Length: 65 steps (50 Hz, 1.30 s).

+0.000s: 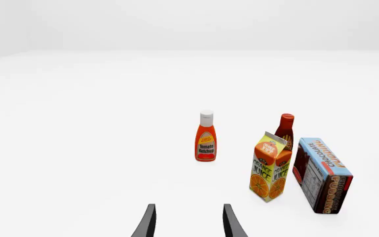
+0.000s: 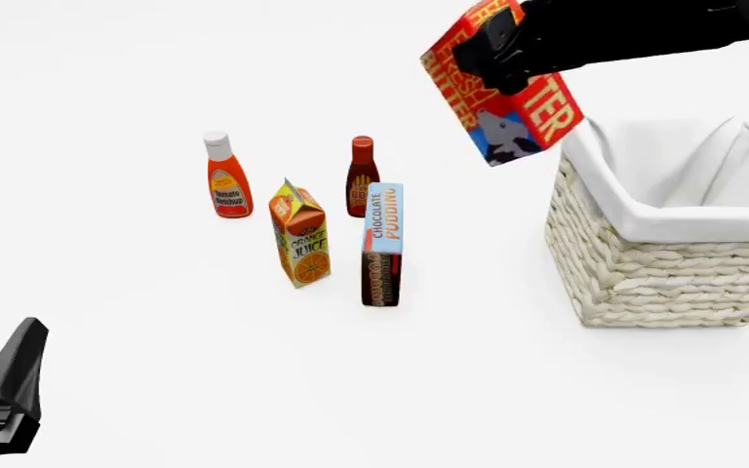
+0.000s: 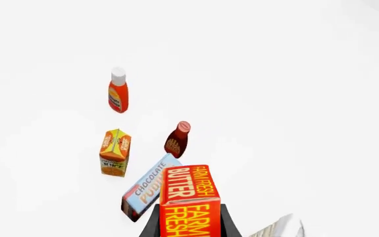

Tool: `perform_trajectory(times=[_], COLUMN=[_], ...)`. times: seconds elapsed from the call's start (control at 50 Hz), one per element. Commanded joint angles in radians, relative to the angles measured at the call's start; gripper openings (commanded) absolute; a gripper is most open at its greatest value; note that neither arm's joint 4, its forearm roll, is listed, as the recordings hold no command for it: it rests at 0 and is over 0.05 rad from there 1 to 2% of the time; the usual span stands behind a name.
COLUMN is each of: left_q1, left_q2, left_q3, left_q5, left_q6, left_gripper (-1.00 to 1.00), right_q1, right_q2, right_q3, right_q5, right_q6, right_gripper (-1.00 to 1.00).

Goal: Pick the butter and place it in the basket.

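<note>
The butter point(image 2: 511, 93), a red-orange carton with a blue cow corner, hangs tilted high in the air by the basket's left rim, with my right gripper point(image 2: 498, 44) shut on it. In the right wrist view the butter point(image 3: 189, 197) sits between the two black fingers. The basket point(image 2: 667, 278), woven cream wicker with a white lining, stands on the table at the right. My left gripper point(image 1: 188, 222) is open and empty, low at the near left point(image 2: 4, 390).
A ketchup bottle point(image 2: 227, 177), an orange juice carton point(image 2: 300, 234), a dark red sauce bottle point(image 2: 363, 175) and a chocolate pudding box point(image 2: 382, 244) stand in a cluster left of the basket.
</note>
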State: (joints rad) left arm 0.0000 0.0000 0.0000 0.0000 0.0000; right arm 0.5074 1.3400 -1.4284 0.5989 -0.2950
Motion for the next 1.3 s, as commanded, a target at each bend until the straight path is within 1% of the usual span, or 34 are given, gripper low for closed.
perform_trajectory(times=[0.02, 0.26, 0.42, 0.8, 0.9, 0.96, 1.04, 1.3], left_q1=[0.0, 0.0, 0.0, 0.0, 0.0, 0.0, 0.0, 0.0], left_q2=[0.0, 0.0, 0.0, 0.0, 0.0, 0.0, 0.0, 0.0], left_q3=[0.0, 0.0, 0.0, 0.0, 0.0, 0.0, 0.0, 0.0], left_q5=[0.0, 0.0, 0.0, 0.0, 0.0, 0.0, 0.0, 0.0], left_q6=[0.0, 0.0, 0.0, 0.0, 0.0, 0.0, 0.0, 0.0], left_gripper=[1.0, 1.0, 1.0, 1.0, 1.0, 1.0, 1.0, 1.0], right_q1=[-0.026, -0.085, -0.133, -0.229, -0.248, -0.262, -0.277, -0.325], right_q2=[-0.039, -0.083, -0.107, -0.158, -0.163, -0.181, -0.201, -0.25], right_q3=[-0.013, 0.019, 0.083, 0.153, 0.176, 0.181, 0.191, 0.233], right_q5=[-0.022, -0.057, -0.109, -0.192, -0.211, -0.219, -0.234, -0.276], right_q6=[0.047, 0.085, 0.101, 0.165, 0.159, 0.175, 0.174, 0.21], right_gripper=[-1.0, -1.0, -1.0, -1.0, -1.0, -1.0, -1.0, -1.0])
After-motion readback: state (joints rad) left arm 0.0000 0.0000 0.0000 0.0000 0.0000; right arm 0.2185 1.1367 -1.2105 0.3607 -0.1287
